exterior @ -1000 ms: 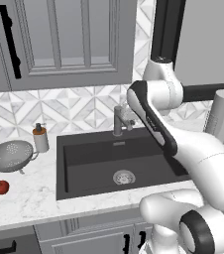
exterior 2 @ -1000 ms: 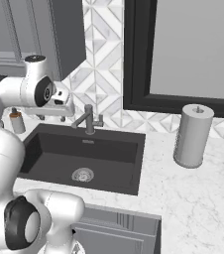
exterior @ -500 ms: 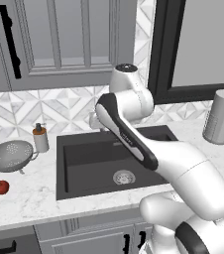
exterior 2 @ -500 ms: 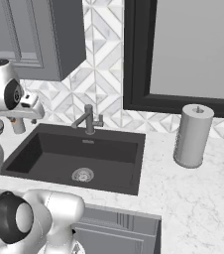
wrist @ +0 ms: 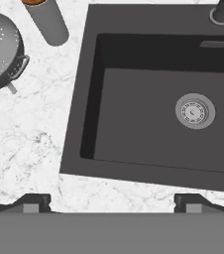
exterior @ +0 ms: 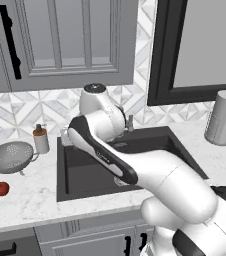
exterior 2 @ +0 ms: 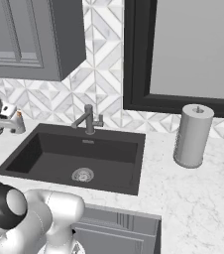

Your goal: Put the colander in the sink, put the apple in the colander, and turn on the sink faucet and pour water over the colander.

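Progress check — nothing on the task list is done as far as I can see. Colander point(exterior: 11, 156) sits on the tabletop point(exterior: 30, 192) left of the sink point(exterior: 80, 172), just beside the soap dispenser point(exterior: 40, 139). Apple point(exterior: 1, 188) lies on the tabletop near the colander, in front of it, not touching. Sink is empty; only the drain point(wrist: 195, 110) shows in the basin. Sink faucet point(exterior 2: 88, 119) stands behind the basin, no water visible, so I judge it off.

Gripper point(wrist: 111, 201) looks down on the sink's left edge and the strip of tabletop next to it — the colander's rim point(wrist: 0, 49) sits at the upper left of the hand view. Jaws are spread wide, tips well apart, nothing between them.

All three steps are left:
- colander into the sink
- apple into the colander
- faucet on, water over the colander

My read: I'm in the approach to the colander. Next move should carry the hand further left over the bowl for a grasp on the rim or a loop handle.
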{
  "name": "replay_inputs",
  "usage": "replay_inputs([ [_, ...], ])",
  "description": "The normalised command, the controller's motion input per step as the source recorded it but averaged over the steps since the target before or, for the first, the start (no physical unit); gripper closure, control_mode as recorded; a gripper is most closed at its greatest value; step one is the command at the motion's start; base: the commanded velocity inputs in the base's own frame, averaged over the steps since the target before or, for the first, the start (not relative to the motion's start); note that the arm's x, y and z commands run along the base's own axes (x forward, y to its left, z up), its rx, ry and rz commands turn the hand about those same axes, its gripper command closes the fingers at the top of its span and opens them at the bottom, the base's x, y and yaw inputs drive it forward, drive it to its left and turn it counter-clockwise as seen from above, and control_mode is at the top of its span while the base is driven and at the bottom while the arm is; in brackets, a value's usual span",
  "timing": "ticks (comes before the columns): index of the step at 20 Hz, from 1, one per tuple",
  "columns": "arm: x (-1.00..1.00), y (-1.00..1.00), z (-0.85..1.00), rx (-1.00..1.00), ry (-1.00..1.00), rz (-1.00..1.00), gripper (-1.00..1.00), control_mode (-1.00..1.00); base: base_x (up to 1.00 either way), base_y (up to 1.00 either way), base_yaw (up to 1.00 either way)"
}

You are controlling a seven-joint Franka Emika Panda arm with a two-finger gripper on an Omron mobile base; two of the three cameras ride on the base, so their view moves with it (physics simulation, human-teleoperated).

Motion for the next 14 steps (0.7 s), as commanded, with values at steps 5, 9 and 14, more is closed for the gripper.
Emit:
replay_inputs([
  [5,-0.11,0.97,-0.55,0.0,0.04,0.0,-1.0,-1.0,0.0,0.0,0.0],
  [9,0.04,0.9,-0.33,0.01,0.03,-0.02,-1.0,-1.0,0.0,0.0,0.0],
  [14,0.28,0.56,-0.18,0.0,0.0,-0.01,-1.0,-1.0,0.0,0.0,0.0],
])
